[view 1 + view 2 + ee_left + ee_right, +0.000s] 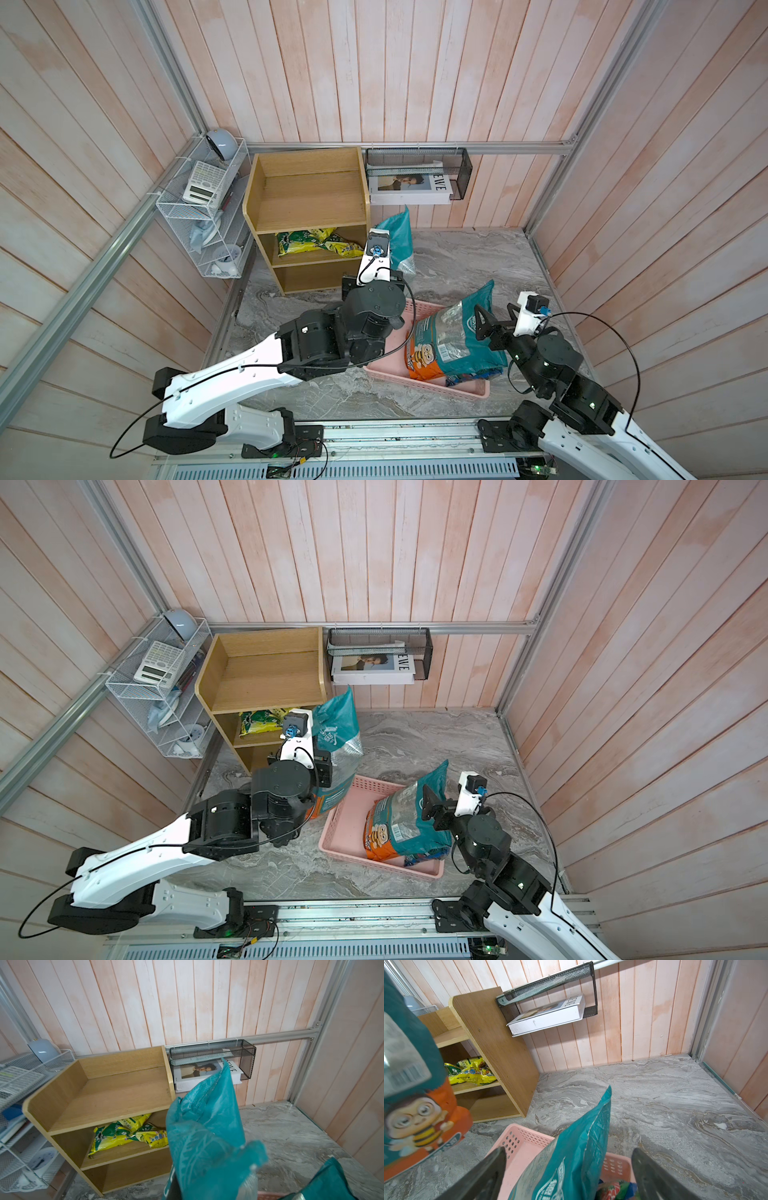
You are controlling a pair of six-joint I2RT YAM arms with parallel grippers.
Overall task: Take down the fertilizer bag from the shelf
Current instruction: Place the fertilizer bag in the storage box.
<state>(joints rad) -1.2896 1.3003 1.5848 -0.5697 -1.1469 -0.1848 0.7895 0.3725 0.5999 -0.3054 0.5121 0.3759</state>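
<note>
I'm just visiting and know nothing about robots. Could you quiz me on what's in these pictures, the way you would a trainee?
1. True or false: the top tier of the shelf holds a bag.
2. On which tier does the yellow-green bag lie? A top; B middle; C bottom.
3. The right gripper has a finger on each side of the teal bag in the pink basket. Are its jaws open or shut?
Key: 1 false; 2 B; 3 open.
</note>
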